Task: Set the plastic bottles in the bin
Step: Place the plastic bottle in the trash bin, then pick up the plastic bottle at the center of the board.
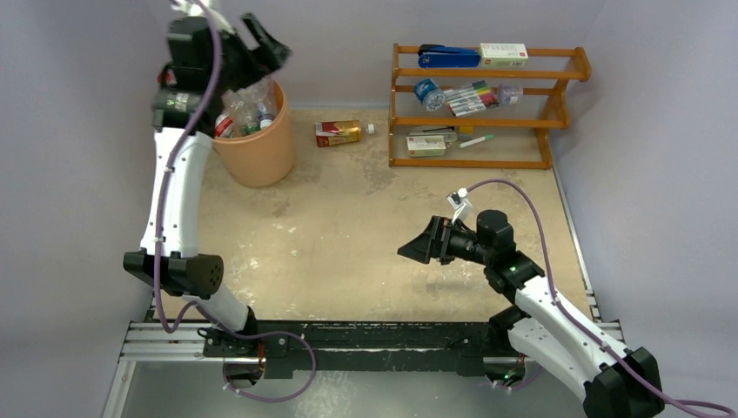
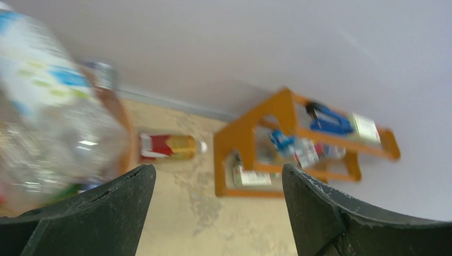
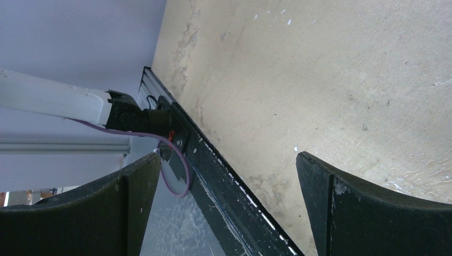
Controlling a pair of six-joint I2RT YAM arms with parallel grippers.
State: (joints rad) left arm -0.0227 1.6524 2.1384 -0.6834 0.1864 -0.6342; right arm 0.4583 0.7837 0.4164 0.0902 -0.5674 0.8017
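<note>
Up at 11 o'clock, above the bin point(image 1: 258, 150): left claw point(image 1: 265, 43) point(image 2: 217, 168), spread wide, gripping nothing. Close beside one finger, a blurred clear bottle point(image 2: 48, 122); touching or not, cannot tell. Inside the bin, several plastic bottles point(image 1: 246, 113). Lying flat on the bench point(image 1: 348, 226) at 12 o'clock, near the bin: red-and-gold bottle point(image 1: 338, 132). At 4 o'clock: right claw point(image 1: 416, 241) point(image 3: 229, 154), gaping wide, holding nothing, hovering over the bench.

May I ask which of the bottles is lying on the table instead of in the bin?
The boxy red-and-gold bottle, lying on its side between the bin and the rack; the clear bottles are bunched in the bin.
</note>
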